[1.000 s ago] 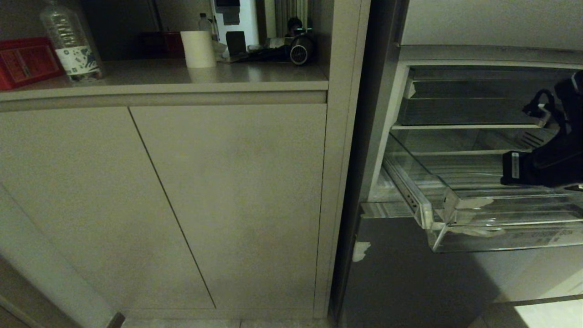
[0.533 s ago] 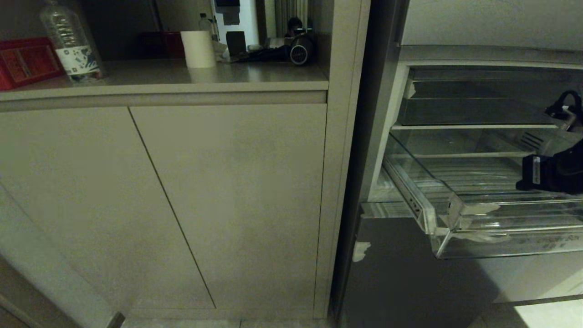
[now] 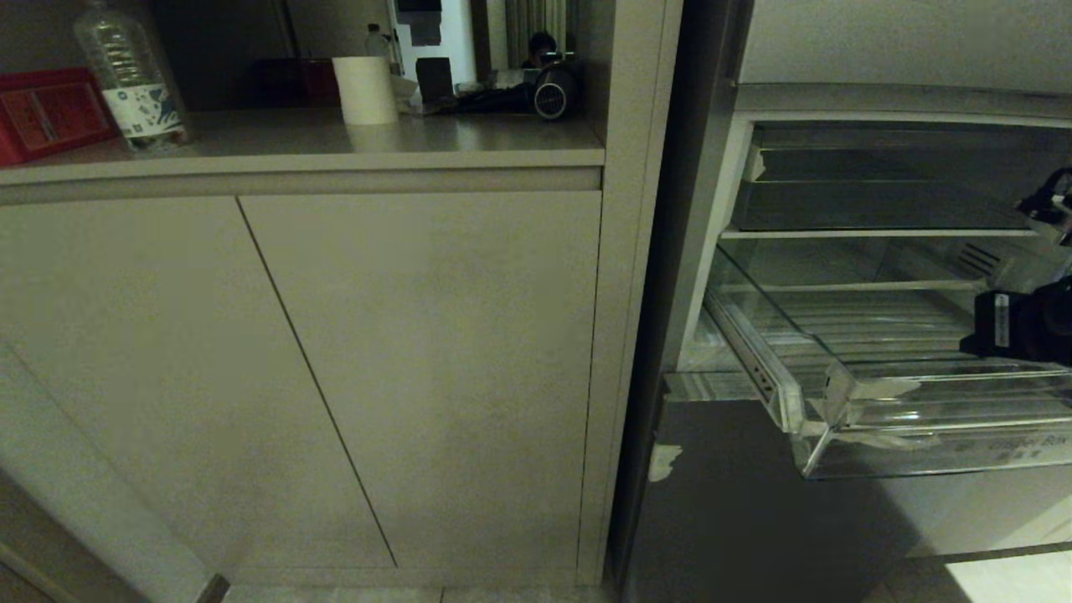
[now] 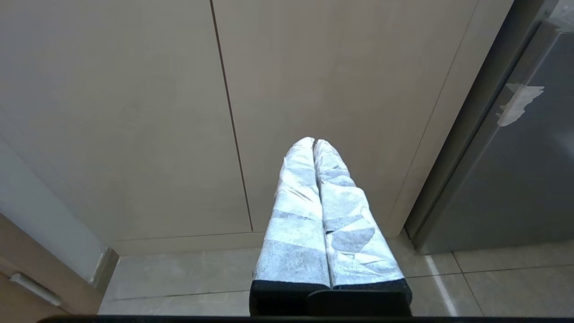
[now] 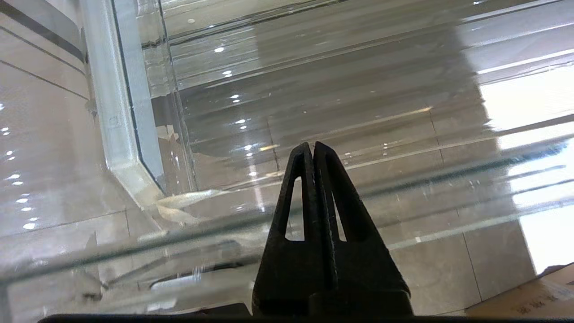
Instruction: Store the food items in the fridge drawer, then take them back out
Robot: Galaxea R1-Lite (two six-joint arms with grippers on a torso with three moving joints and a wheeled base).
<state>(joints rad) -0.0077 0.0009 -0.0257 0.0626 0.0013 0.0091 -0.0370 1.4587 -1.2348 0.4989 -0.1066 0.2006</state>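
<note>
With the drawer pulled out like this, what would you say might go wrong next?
1. The right gripper hangs with shut fingers just over the fridge drawer's clear front wall; a low move may knock it.
2. No food shows in the drawer, so an empty grasp is possible.

A home kitchen, dimly lit; beige cabinet doors (image 3: 335, 377) beneath a counter (image 3: 335, 138) set into a niche; on that counter a clear plastic water bottle (image 3: 130, 79), a red box (image 3: 46, 109), a white paper roll (image 3: 364, 90) and small dark appliances (image 3: 553, 92) at the back; right beside the cabinets an open fridge (image 3: 712, 502) with a clear fridge drawer (image 3: 846, 394) pulled out under a darker bin (image 3: 863, 205); glossy tiled floor (image 4: 188, 278) below.
</note>
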